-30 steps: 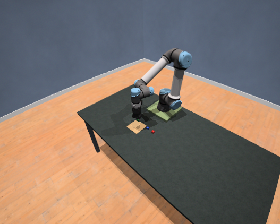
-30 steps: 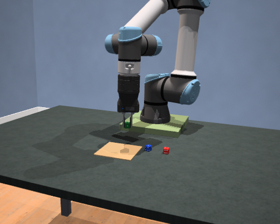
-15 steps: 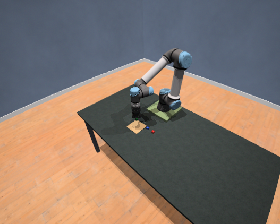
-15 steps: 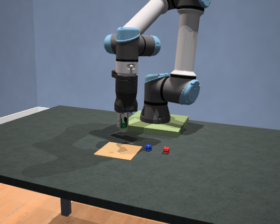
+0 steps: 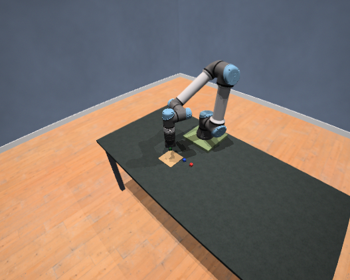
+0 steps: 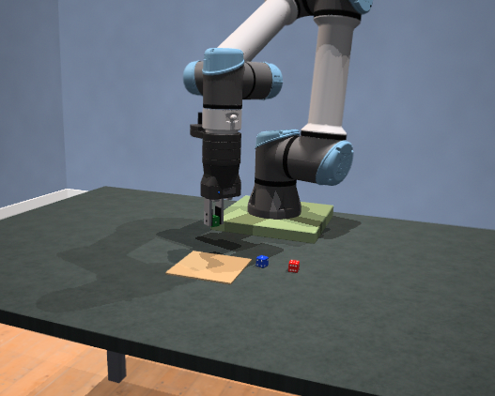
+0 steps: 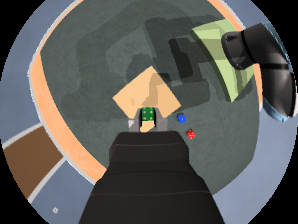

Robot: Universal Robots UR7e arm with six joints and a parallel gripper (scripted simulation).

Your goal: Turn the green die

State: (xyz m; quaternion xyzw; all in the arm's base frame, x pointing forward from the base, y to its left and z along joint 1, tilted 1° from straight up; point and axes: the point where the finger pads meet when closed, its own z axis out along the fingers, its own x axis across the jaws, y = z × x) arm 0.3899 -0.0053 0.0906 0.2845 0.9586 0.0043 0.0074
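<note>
Left of centre in the exterior view, the black two-fingered pincer (image 5: 170, 148) (image 6: 213, 225) (image 7: 147, 113) grips the small green die with white pips (image 5: 170, 148) (image 6: 215, 220) (image 7: 148, 114) above the dark rectangular bench (image 5: 240, 199) (image 6: 359, 305) (image 7: 215, 165), so picking up looks done. In the wrist view, the die's visible side seems to bear six pips; whether its turning is finished, I cannot tell. Below the pincer in the exterior view, the thin square tan mat (image 5: 171, 162) (image 6: 208, 273) (image 7: 132, 97) lies flat with no die on it, so setting down and letting go remain. Just beyond the mat's right corner, the blue cubic die (image 5: 184, 160) (image 6: 262, 262) (image 7: 181, 118) rests on the bench, and farther right sits the red cubic die (image 5: 191, 164) (image 6: 294, 266) (image 7: 191, 134), apart from it. No container shows; the mat is merely the landing place.
</note>
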